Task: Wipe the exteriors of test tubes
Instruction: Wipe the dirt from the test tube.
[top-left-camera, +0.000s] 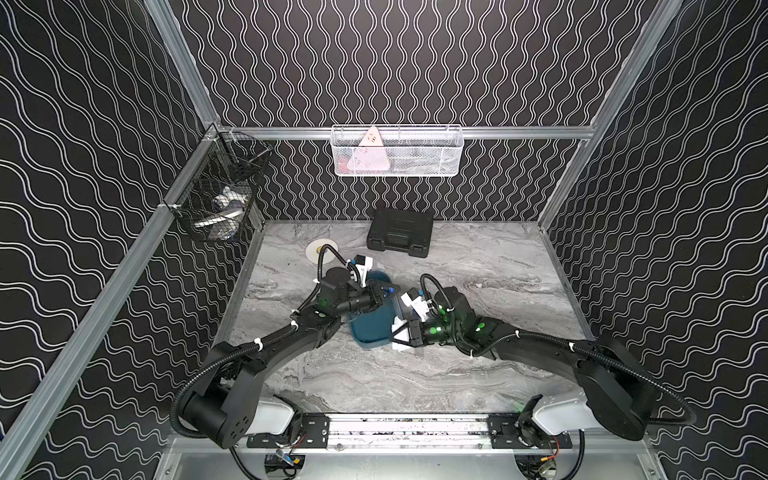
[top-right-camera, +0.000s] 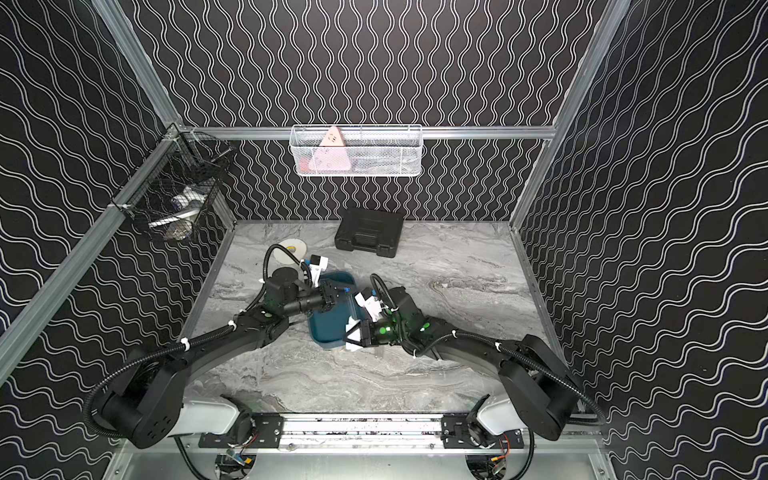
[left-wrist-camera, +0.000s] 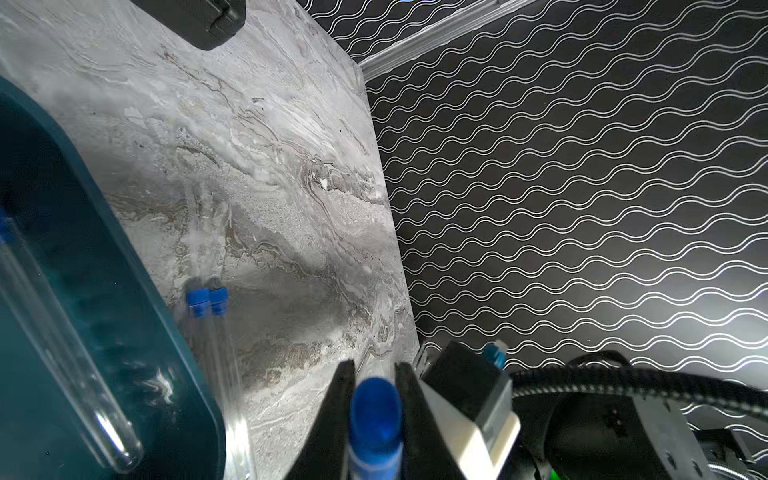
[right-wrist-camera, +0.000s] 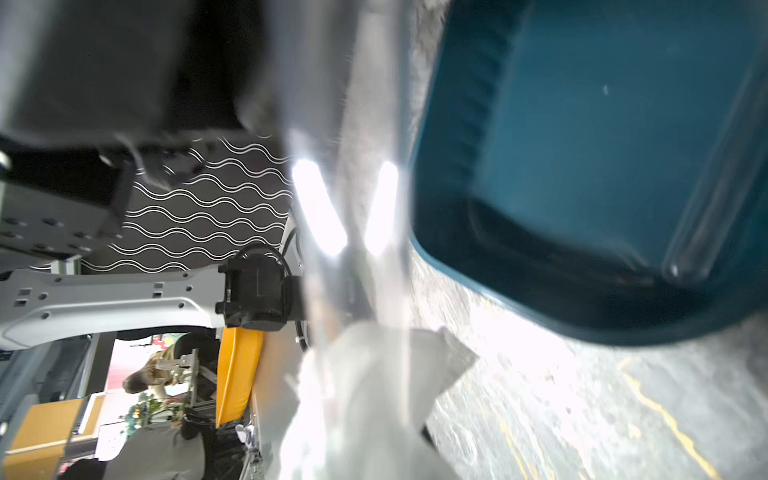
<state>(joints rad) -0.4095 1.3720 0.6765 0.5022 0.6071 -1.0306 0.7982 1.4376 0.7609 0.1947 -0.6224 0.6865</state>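
A teal tray (top-left-camera: 370, 328) sits mid-table, and one clear test tube (left-wrist-camera: 62, 353) lies inside it. Two more tubes with blue caps (left-wrist-camera: 208, 301) lie on the marble beside the tray's rim. My left gripper (left-wrist-camera: 374, 374) hovers over the tray's far end (top-left-camera: 380, 293), shut on a test tube at its blue cap (left-wrist-camera: 374, 415). My right gripper (top-left-camera: 401, 332) is at the tray's right edge, shut on a crumpled white tissue (right-wrist-camera: 374, 395). The tissue is wrapped round the held clear tube (right-wrist-camera: 353, 208), and the right fingers show black against it.
A black case (top-left-camera: 401, 232) lies at the back of the table, with a white roll (top-left-camera: 318, 249) to its left. A white mesh basket (top-left-camera: 397, 151) hangs on the back wall. A black wire basket (top-left-camera: 220, 187) hangs at the left corner.
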